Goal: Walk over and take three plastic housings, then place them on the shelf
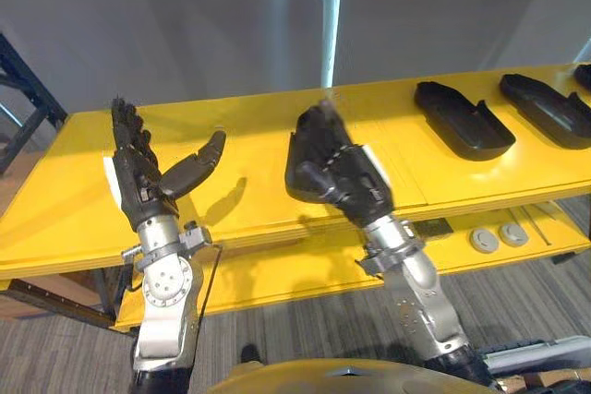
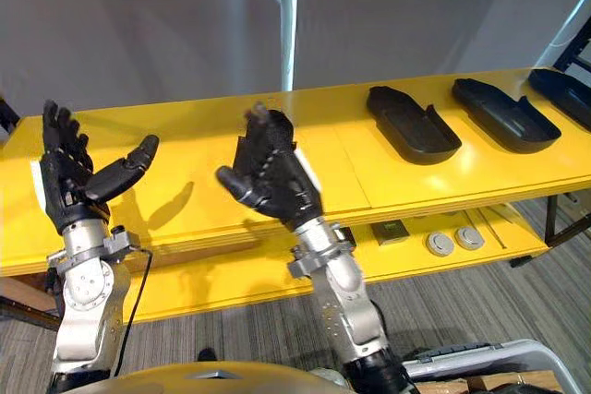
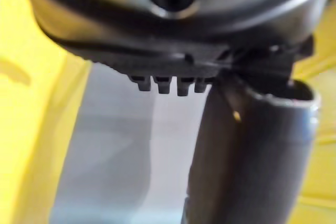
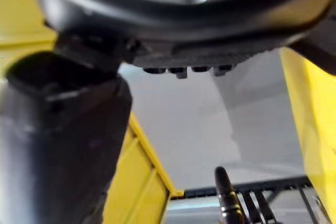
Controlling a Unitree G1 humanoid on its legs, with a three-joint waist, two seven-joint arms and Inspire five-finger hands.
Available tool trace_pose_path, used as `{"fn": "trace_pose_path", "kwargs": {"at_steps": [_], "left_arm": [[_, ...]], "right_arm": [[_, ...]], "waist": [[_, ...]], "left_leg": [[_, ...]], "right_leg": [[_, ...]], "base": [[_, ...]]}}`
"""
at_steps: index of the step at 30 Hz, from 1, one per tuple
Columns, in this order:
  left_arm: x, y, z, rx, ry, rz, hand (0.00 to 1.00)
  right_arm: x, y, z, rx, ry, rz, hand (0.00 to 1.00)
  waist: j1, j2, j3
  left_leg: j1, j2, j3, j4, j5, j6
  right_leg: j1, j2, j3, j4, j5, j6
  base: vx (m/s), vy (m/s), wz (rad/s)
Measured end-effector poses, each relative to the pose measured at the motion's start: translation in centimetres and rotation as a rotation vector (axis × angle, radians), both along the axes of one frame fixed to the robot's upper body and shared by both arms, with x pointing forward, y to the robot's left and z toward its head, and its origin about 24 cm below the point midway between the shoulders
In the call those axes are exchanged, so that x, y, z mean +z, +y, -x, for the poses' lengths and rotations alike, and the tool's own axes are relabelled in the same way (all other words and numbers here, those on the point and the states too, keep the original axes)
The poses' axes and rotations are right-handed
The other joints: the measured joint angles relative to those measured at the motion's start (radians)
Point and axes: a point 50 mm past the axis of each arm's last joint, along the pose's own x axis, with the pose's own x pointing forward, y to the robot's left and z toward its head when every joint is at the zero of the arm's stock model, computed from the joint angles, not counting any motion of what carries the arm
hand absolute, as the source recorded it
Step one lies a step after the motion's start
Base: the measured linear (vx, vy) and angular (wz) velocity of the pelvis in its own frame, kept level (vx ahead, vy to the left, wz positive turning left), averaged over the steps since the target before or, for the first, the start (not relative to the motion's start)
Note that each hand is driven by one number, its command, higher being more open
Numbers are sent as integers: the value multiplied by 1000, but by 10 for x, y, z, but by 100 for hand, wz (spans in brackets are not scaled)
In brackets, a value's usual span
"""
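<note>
Two round grey discs (image 1: 484, 240) lie side by side near a small dark square block (image 2: 391, 231).

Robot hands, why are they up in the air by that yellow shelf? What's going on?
The robot stands at a yellow two-level shelf. Its left hand and right hand are both raised above its top level, open and holding nothing. Three black plastic housings lie on that level off to the robot's right, untouched by either hand.

- Left hand (image 1: 138, 168): fingers straight, thumb spread, held above the yellow shelf (image 1: 249, 200).
- Right hand (image 1: 334, 171): fingers extended, empty.
- Black plastic housing (image 1: 462, 119): lies on the shelf's right part, second housing (image 1: 547, 108) beside it.
</note>
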Motion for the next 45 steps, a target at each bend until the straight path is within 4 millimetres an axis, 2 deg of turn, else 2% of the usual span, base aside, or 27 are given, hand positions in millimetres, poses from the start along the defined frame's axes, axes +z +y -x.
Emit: {"fn": "trace_pose_path", "kwargs": {"at_steps": [4, 8, 10, 16, 20, 28, 45], "left_arm": [[-10, -1, 5, -41, 18, 121, 100], [-11, -2, 6, -37, 7, 175, 100], [-12, -3, 6, -32, 8, 183, 100], [-13, -1, 13, -16, 22, 184, 100], [-15, -7, 13, -38, 29, 194, 100], [-21, -10, 18, -39, 61, 208, 100], [-32, -16, 16, -66, 112, 214, 100]], "right_arm": [[-4, 30, -3, 123, 28, 42, 100], [3, 59, -9, 214, 7, 76, 100], [2, 74, -17, 185, 48, 74, 100], [-6, 90, -19, 38, 184, 75, 100], [-23, 85, -23, -157, 240, 176, 100], [-51, 77, -25, -327, 302, 313, 100], [-57, 64, -28, -467, 295, 362, 100]], "waist": [[35, -6, 0], [59, -14, -5], [79, -18, -7], [98, -20, -8], [112, -19, -8], [111, -15, -5], [110, -8, -4]], "left_leg": [[-5, 0, -23, 0, -1, -7], [-32, -2, -55, 0, 9, -7], [-37, -5, -71, 0, 15, -1], [-54, -13, -98, 0, 17, 2], [-54, -13, -102, 0, 18, 2], [-55, -13, -104, 0, 19, 1], [-57, -14, -101, 0, 21, 2]], "right_leg": [[13, 4, -27, -9, -7, -4], [13, 7, -58, -13, -6, -7], [14, 7, -71, -13, -8, -8], [15, 4, -97, -13, -13, -8], [15, 4, -98, -12, -14, -9], [13, 4, -101, -11, -14, -9], [12, 3, -100, -10, -15, -10]], "base": [[-7, -16, 18], [6, -17, 23], [6, -18, 20], [8, -10, 13], [0, 0, 0], [0, 0, 0], [0, 0, 0]]}}
